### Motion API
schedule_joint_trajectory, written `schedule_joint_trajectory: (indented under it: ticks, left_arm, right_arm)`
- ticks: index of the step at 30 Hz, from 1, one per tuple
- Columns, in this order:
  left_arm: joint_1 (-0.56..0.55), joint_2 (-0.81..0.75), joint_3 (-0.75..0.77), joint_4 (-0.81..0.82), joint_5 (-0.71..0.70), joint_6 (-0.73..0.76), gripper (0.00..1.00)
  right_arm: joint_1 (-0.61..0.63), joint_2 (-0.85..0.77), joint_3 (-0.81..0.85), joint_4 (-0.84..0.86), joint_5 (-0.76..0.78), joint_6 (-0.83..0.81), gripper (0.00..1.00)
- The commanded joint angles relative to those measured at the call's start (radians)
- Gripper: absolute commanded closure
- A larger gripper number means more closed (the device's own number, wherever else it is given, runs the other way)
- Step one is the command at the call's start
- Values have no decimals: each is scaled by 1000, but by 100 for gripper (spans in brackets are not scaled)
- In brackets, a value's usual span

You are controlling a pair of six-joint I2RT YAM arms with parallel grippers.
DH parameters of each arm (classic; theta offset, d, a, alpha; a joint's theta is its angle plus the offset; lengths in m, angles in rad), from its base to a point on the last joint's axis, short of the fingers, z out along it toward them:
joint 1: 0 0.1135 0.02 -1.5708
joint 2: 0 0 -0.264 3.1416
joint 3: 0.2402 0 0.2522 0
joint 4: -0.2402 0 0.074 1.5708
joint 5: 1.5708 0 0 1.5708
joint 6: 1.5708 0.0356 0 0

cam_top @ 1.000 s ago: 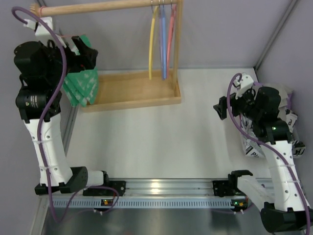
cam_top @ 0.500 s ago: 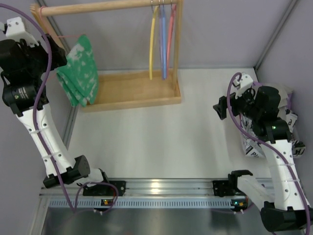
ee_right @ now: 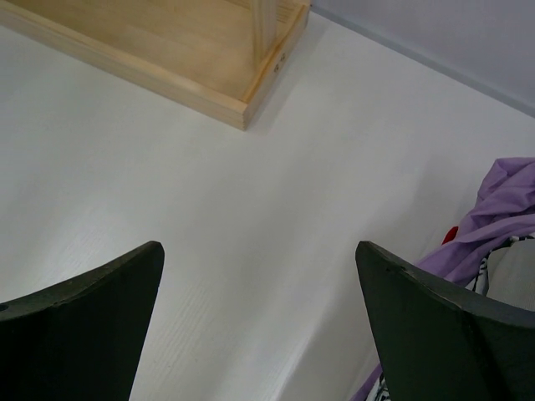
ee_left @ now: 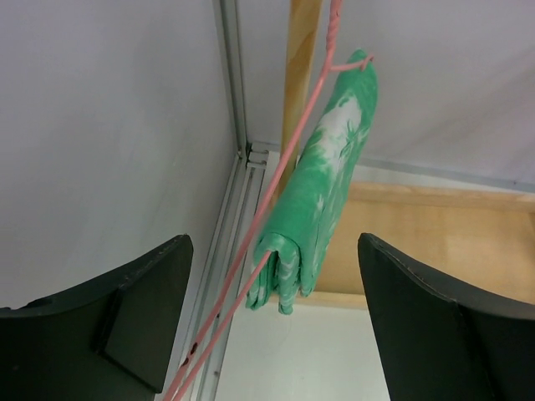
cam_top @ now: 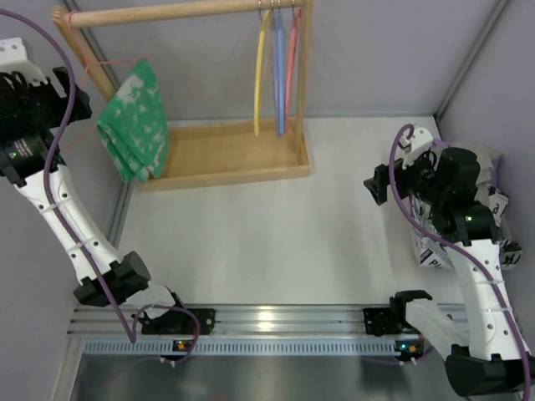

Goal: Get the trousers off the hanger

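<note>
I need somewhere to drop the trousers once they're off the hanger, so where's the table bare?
The widest bare stretch of table lies between the wooden rack tray, the rail and the right arm. Crowded: the right edge, with the clothes pile, and the far left corner where the trousers hang.

Soft green cloth trousers (ee_left: 324, 185) on thin pink wire hanger (ee_left: 291, 159); matt wooden rack (cam_top: 226, 154), smooth white table (cam_top: 276, 242).
</note>
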Motion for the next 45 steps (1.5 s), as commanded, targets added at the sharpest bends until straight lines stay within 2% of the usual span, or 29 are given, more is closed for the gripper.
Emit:
schedule_joint_trajectory:
  ticks: [1,8,13,16,21,26,33,38,42,43,45]
  left_arm:
    - [7,6,-20,41,82,75,14]
    - [8,89,-16,43,108,66,15]
    - [8,107,-8,43,277,27,21]
    - [4,113,10,43,318,-16,26]
    - [-2,135,33,44,309,-70,32]
    - [-56,152,39,43,233,-76,43]
    - [-119,219,116,44,119,-108,49]
    - [-122,290,196,43,79,-148,65]
    - [-125,305,216,47,104,-193,83]
    - [-127,305,216,57,110,-199,93]
    - [-130,296,216,72,102,-223,100]
  right_arm:
    - [-9,-19,22,15,-30,14,0]
    - [-9,-4,40,13,-33,14,1]
    - [-9,-7,37,7,-27,9,1]
    - [-9,-13,29,15,-27,17,1]
    - [-9,3,32,26,-33,26,1]
    - [-9,12,35,35,-36,30,1]
    - [-9,-2,23,33,-27,26,1]
    - [-9,-14,3,36,-21,20,1]
    - [-9,-20,-14,41,-22,18,1]
    - [-9,-20,-18,39,-21,18,0]
    - [-9,-22,-21,39,-18,15,1]
